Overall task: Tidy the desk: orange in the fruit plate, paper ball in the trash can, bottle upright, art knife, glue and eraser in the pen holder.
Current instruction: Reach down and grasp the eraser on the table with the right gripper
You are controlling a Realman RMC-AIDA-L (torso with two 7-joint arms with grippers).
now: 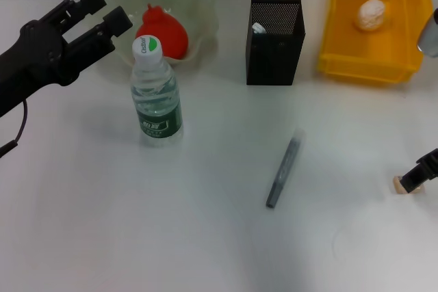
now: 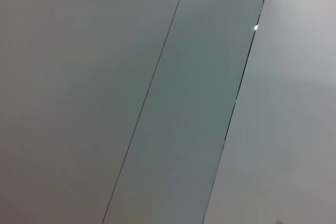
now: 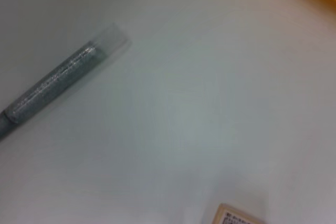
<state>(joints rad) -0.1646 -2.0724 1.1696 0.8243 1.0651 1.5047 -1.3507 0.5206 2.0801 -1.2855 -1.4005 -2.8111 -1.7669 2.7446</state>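
- Head view: the left gripper (image 1: 102,13), fingers spread and empty, hangs by the plate (image 1: 198,1) at the desk's (image 1: 205,237) far edge. The orange (image 1: 164,32) lies in the plate, the bottle (image 1: 157,94) stands upright before it, and the paper ball (image 1: 370,14) lies in the can (image 1: 369,63).
- The holder (image 1: 274,42) stands between plate and can; a grey pen-like stick (image 1: 284,172) lies mid-desk. The right gripper (image 1: 419,172) is at the eraser (image 1: 398,184) at the right edge; its grip cannot be told.
- Left wrist view: only pale panels.
- Right wrist view: stick (image 3: 58,85) and eraser (image 3: 236,216) lie well apart.

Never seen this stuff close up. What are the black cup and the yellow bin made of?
The pen holder looks like black metal mesh: fine holes show along its inner walls. The trash can seems to be glossy moulded plastic, with smooth, evenly bright yellow walls.
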